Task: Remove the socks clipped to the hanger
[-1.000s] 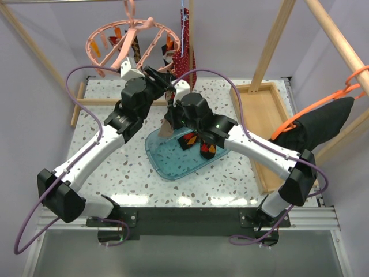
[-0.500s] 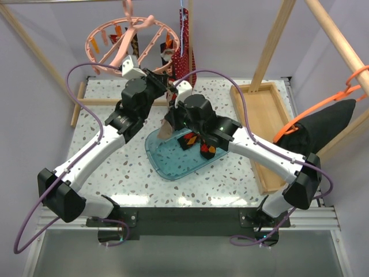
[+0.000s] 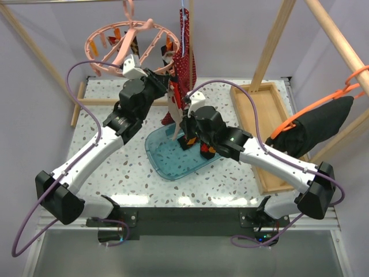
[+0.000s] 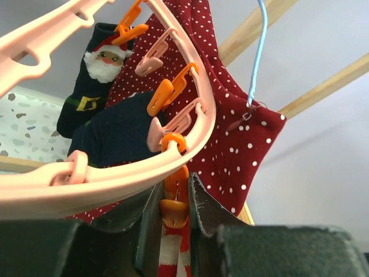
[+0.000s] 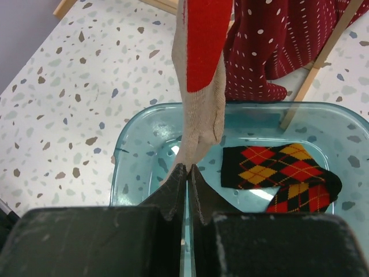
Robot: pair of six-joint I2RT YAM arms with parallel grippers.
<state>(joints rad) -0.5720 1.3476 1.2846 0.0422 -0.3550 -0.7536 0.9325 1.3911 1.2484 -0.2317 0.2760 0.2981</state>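
Left gripper (image 3: 168, 82) is up at the rim of the pink hanger (image 3: 125, 51), right where the pale sock (image 3: 174, 109) hangs. My right gripper (image 3: 181, 130) is at the sock's bottom end, over the teal tray (image 3: 167, 165) holding argyle socks (image 3: 207, 151).

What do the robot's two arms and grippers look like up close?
The left arm and right arm are alike: smooth white links between chunky black joint housings. A purple cable loops loosely along each. The left gripper and right gripper each have two flat, dark, tapering fingers.
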